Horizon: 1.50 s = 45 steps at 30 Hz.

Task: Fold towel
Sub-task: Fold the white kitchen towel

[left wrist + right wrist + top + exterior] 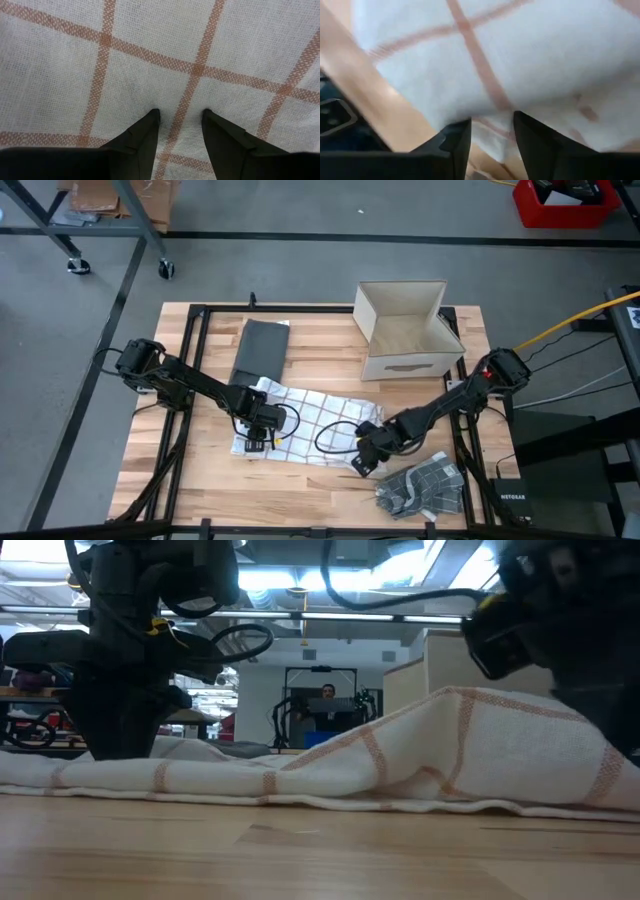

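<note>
White cotton towel with thin orange-brown check lines (310, 423) lies spread and rumpled across the near half of the light wooden slat table (200, 480), between the two claws. It is loosely doubled over with a raised hump on the right claw's side; a first lengthwise fold is already made, leaving a long narrow strip, with any further folds yet to be made.

Right claw (362, 463) sits at the towel's near right corner. Its two dark fingers (455, 142) stand apart, cloth just ahead of their tips and nothing pinched between them. Left claw (256, 440) presses down on the towel's left end, its fingers (145, 132) also parted, tips resting on flat fabric without gathering any.

Beside the right claw, nearer the table's front edge, lies a crumpled grey patterned cloth (420, 488).

Beyond the left claw lies a folded dark grey cloth (262, 348). Beyond the right claw stands an open beige cardboard box (405, 330); what shows of its inside looks empty.
</note>
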Tool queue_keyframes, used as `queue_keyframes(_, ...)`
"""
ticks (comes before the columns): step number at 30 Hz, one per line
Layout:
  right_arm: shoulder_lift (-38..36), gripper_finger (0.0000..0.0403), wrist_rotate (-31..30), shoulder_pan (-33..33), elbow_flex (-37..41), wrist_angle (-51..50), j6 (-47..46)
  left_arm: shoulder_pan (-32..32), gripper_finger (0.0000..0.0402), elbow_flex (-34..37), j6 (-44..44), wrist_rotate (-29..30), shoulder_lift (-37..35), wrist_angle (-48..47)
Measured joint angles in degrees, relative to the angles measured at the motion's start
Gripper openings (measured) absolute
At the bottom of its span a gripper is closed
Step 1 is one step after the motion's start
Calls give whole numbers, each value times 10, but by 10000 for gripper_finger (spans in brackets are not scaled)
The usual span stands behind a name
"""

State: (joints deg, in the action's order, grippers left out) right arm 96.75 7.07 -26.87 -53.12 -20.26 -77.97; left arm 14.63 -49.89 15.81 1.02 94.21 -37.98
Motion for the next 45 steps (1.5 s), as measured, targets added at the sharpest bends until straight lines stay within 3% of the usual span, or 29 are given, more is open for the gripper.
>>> queue_keyframes(10,0,112,1,3,0,-22,1,0,145,0,1,0,0,1)
queue_keyframes(32,59,107,21,3,-3,46,-5,0,145,0,-10,0,0,3)
queue_keyframes(34,59,89,32,3,-4,42,-5,0,145,0,-9,0,0,3)
queue_keyframes(38,62,18,83,2,-5,39,-18,0,145,0,-7,0,0,3)
queue_keyframes(45,64,16,180,-2,-4,32,-46,0,145,0,20,0,0,-11)
